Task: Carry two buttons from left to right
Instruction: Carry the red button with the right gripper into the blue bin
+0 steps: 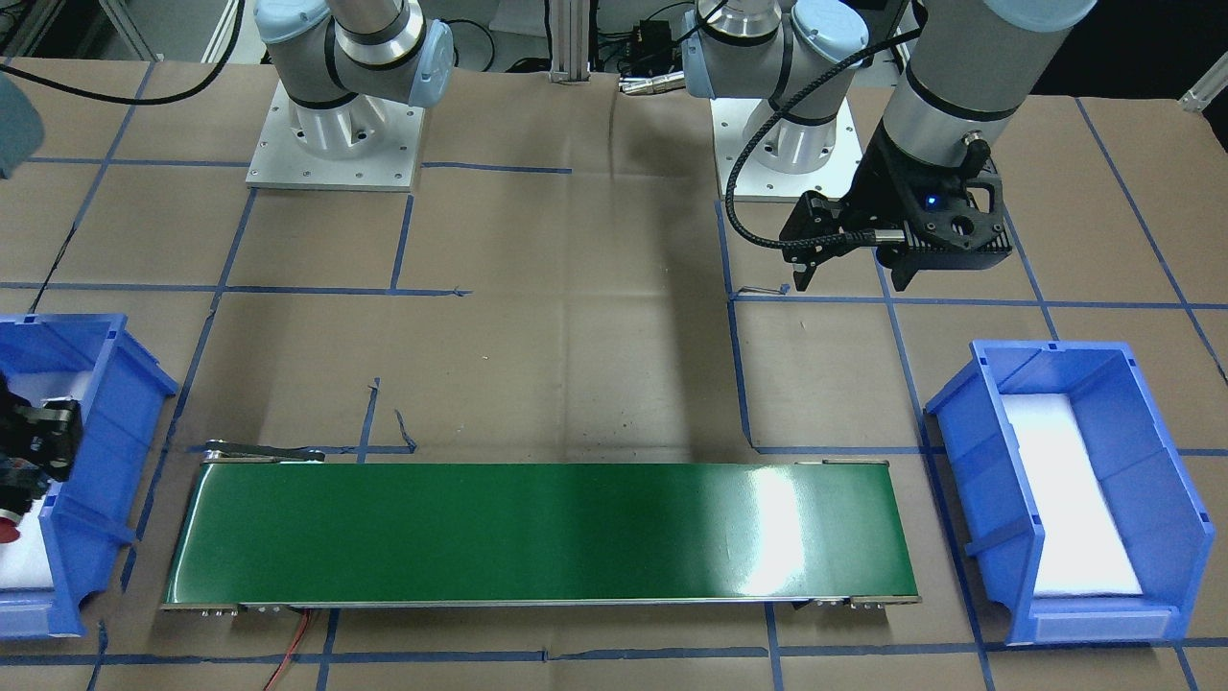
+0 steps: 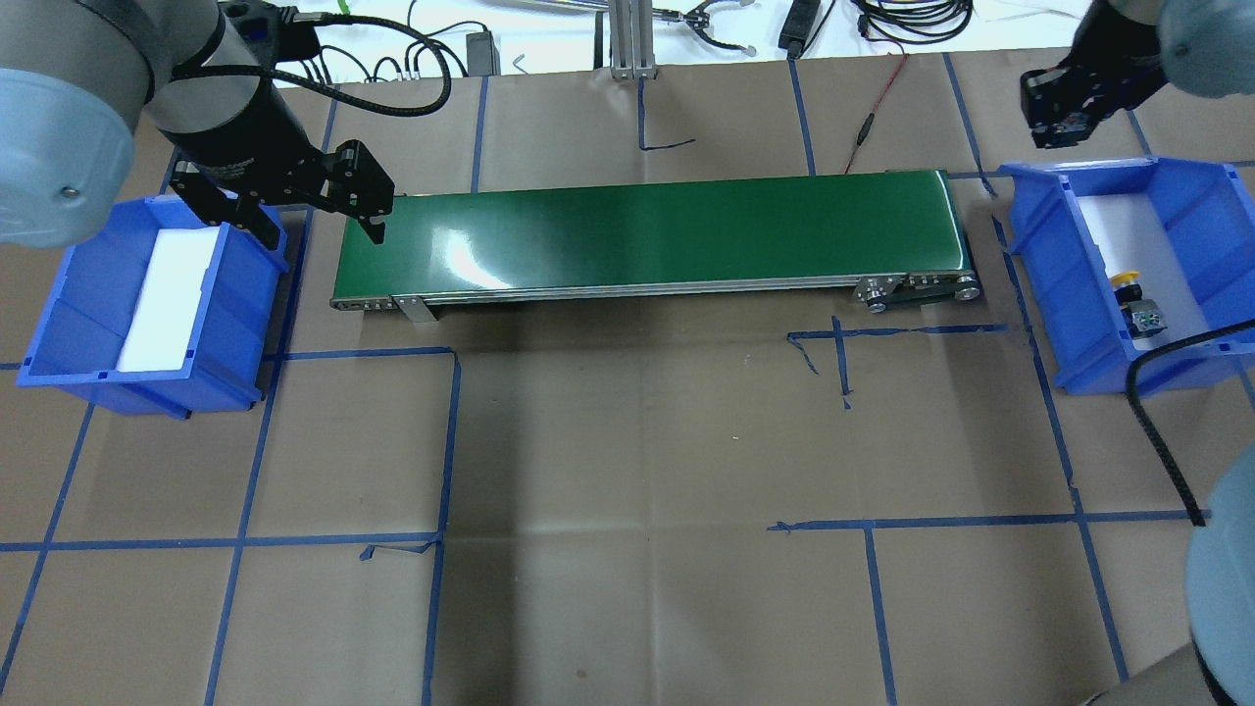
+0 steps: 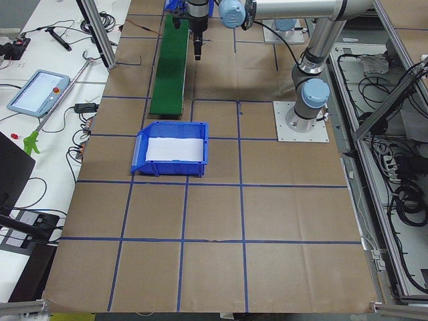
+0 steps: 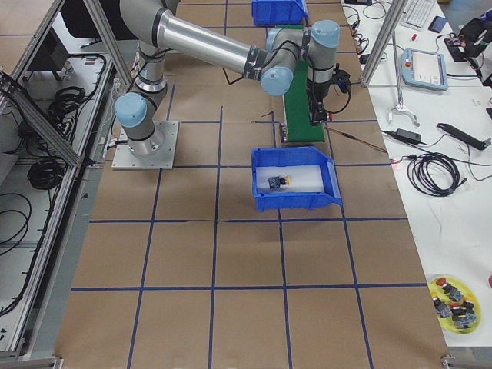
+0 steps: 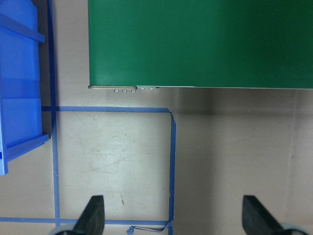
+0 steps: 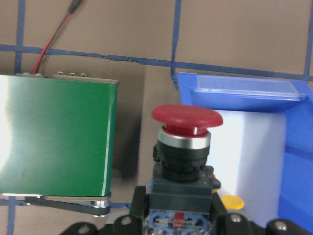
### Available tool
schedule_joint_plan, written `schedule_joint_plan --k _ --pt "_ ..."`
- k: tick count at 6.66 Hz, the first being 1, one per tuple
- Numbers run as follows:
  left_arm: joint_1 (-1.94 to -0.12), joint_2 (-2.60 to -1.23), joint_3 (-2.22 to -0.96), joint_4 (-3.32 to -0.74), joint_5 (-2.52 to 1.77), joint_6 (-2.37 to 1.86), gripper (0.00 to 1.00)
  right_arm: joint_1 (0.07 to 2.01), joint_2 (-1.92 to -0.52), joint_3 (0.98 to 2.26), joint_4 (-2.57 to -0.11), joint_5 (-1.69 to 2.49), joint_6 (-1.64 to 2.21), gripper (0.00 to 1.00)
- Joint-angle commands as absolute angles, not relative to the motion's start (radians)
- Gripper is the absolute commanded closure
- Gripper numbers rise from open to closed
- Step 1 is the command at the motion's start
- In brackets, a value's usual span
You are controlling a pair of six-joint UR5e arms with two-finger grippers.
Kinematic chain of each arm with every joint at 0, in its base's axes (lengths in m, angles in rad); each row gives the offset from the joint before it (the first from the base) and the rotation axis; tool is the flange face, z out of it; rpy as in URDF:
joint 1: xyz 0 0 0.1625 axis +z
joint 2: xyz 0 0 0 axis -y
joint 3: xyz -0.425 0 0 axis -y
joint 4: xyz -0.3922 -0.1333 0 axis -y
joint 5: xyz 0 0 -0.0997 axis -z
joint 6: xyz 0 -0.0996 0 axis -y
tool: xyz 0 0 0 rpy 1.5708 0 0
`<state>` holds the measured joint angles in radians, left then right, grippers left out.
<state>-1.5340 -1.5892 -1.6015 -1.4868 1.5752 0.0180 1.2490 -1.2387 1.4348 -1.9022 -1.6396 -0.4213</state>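
My right gripper [image 6: 178, 223] is shut on the red-capped button [image 6: 186, 117], gripping its black body. It holds the button above the gap between the green conveyor belt [image 6: 54, 132] and the right blue bin [image 6: 293, 161]. In the overhead view this gripper [image 2: 1064, 103] hangs over the bin's far end. The yellow-capped button [image 2: 1129, 286] lies on the white foam inside that bin [image 2: 1044, 284]. My left gripper [image 5: 173, 218] is open and empty. In the overhead view it [image 2: 319, 221] hovers between the left bin [image 2: 59, 304] and the belt's left end [image 2: 392, 245].
The left bin holds only white foam [image 2: 167, 294]. The conveyor [image 2: 647, 235] runs between the two bins. A red wire [image 2: 878, 93] leads away from its far right end. Blue tape lines mark the brown table [image 2: 627, 490].
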Motion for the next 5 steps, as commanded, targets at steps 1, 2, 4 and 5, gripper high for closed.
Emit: schedule_joint_plan --k 1,2,4,5 --pt "-1.534 -1.591 -1.601 -1.486 1.574 0.017 0.00 1.132 -1.240 1.440 -1.904 -1.603 -0.584 0.99" --pt "-1.534 -1.591 -1.601 -1.486 1.574 0.017 0.00 1.117 -1.235 1.472 -1.916 -1.600 -0.606 0.99" --pt "-1.534 -1.592 -1.600 -1.486 1.574 0.017 0.00 1.057 -1.224 1.561 -2.052 -1.530 -0.682 0.99" --pt "-1.534 -1.591 -1.600 -1.486 1.574 0.017 0.00 1.042 -1.189 1.565 -2.060 -1.528 -0.699 0.99"
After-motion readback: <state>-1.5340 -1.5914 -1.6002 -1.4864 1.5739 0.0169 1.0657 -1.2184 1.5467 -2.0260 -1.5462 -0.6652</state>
